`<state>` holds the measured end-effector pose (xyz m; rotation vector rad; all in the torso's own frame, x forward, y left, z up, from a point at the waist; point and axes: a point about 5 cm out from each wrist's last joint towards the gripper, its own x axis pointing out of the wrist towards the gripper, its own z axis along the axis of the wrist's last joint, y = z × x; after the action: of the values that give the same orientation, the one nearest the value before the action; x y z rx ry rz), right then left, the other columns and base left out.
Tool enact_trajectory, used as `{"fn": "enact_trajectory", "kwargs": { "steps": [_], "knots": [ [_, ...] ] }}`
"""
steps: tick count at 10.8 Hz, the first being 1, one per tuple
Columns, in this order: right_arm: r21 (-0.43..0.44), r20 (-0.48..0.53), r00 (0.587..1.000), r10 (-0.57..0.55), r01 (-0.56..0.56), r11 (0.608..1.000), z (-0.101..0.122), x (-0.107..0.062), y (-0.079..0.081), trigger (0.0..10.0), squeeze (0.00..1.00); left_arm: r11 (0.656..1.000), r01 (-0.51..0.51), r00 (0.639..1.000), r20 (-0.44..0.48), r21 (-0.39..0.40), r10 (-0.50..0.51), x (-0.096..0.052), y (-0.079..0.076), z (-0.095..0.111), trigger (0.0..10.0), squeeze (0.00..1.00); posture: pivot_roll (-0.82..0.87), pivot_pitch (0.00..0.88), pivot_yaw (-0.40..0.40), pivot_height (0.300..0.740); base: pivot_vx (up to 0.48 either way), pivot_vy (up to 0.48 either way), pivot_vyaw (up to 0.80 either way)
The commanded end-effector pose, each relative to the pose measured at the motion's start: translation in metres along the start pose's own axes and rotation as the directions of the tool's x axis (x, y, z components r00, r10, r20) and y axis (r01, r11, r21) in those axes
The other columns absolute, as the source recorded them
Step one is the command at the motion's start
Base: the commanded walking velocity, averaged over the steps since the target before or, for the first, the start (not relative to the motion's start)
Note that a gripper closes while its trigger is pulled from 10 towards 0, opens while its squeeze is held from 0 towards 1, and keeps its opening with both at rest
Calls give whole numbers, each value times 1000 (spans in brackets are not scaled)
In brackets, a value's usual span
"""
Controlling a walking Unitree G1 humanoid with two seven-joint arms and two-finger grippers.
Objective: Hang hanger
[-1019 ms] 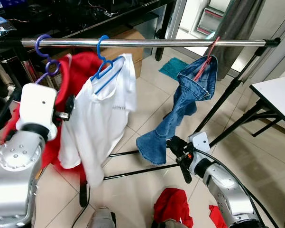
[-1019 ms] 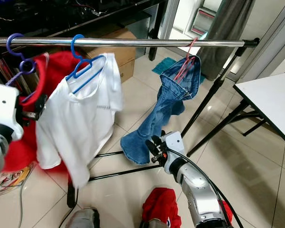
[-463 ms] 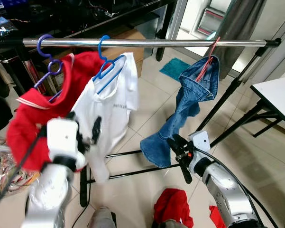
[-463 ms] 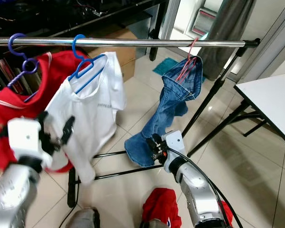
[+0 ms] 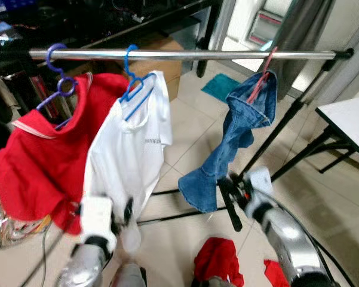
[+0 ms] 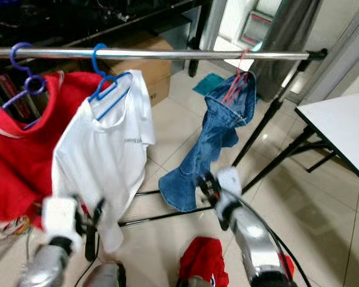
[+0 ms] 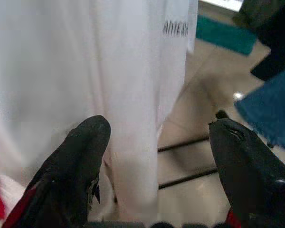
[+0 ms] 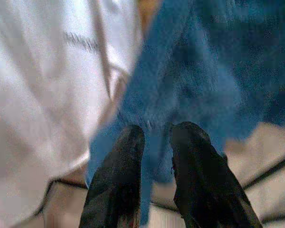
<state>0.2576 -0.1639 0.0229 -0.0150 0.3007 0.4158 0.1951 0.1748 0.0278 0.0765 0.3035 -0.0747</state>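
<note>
Though blurred up top, left gripper (image 7: 154, 142) spread before white shirt (image 7: 85, 71)

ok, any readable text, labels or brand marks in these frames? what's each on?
One dark line of print across the chest of the white T-shirt: blurred in the head views. The left wrist view shows its tail end larger, but the letters are too smeared to quote reliably.
The cardboard box behind the rail: no legible marking.
Nothing else carries readable text.
</note>
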Motion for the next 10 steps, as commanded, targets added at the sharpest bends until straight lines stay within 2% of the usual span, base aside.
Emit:
{"fn": "enact_trajectory", "kwargs": {
  "steps": [1,4,5,10],
  "knots": [
    [-23,-25,999,-31,30,999,-8,-4,-8,10000,0,1000,21,1000,-5,7,-21,4,-5,-7,10000,0,269,72,-92,740,0,0,0],
    [-35,-66,997,-41,39,999,-22,-5,-11,10000,0,999,42,997,-66,-11,-43,12,-9,-34,10000,0,253,64,-81,740,0,0,0],
    [-33,-107,994,-35,32,999,-34,-7,-11,10000,0,999,26,993,-112,-18,-28,15,-9,-52,10000,0,255,63,-79,740,0,0,0],
    [-17,-201,978,-52,49,999,-53,-7,-15,10000,0,1000,0,969,-248,-17,-4,19,-6,-84,10000,0,259,41,-74,740,0,0,0]
  ]
}}
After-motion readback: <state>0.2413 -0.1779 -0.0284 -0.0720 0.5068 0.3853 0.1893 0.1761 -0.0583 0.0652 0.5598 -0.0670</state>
